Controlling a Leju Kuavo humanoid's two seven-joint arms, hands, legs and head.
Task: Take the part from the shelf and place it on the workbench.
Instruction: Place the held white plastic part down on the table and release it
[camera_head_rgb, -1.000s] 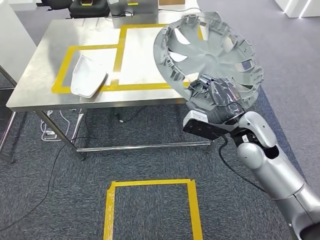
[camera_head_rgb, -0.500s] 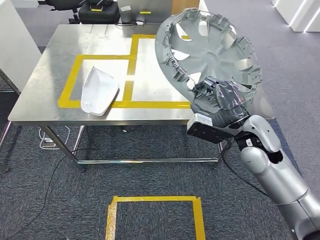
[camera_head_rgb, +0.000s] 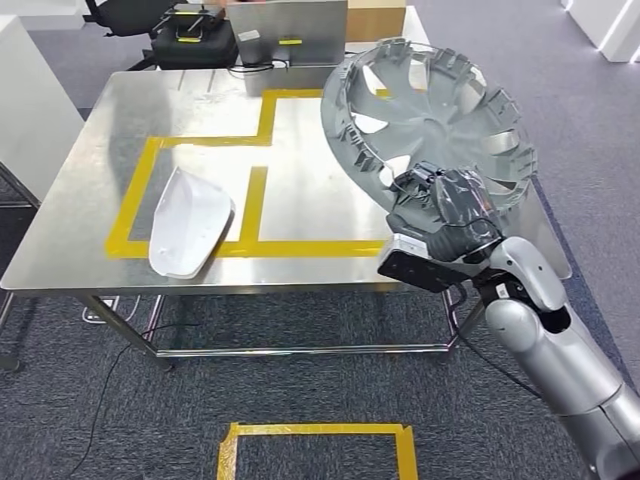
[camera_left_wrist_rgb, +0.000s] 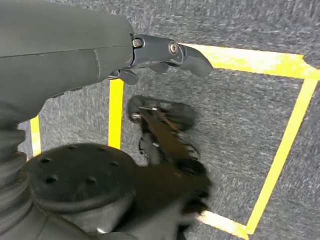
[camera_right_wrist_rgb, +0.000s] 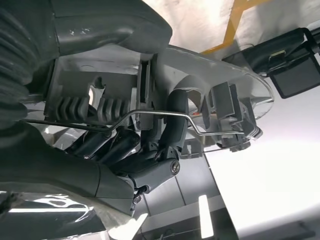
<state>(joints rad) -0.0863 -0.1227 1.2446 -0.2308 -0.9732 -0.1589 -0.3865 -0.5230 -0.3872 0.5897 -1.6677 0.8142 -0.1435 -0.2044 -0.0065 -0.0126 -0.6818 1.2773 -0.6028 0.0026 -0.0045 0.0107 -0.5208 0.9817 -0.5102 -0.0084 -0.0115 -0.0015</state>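
Item: wheel cover (camera_head_rgb: 430, 115), grey, round, spoked, ribbed inner face up. Held tilted in the air over the right end of the desk (camera_head_rgb: 90, 180), above the larger of 2 yellow tape boxes (camera_head_rgb: 260, 245); not yet resting on the steel.

Holder: right hand (camera_head_rgb: 441, 205), fingers (camera_right_wrist_rgb: 175, 117) clamped on the cover's near rim, hooked through a spoke opening beside the wire retaining ring (camera_right_wrist_rgb: 162, 114).

Left hand (camera_left_wrist_rgb: 166, 50): hangs over carpet and floor tape; fingers appear extended, nothing seen in them.

Also on desk: white moulded part (camera_head_rgb: 189, 220) lying across the left box; metal panel (camera_head_rgb: 287, 30) at the far edge.

Change over the last second: the desk sits lower and larger in the head view, so the camera has closed in. Judgement: carry nearly over; lowering and release remain.
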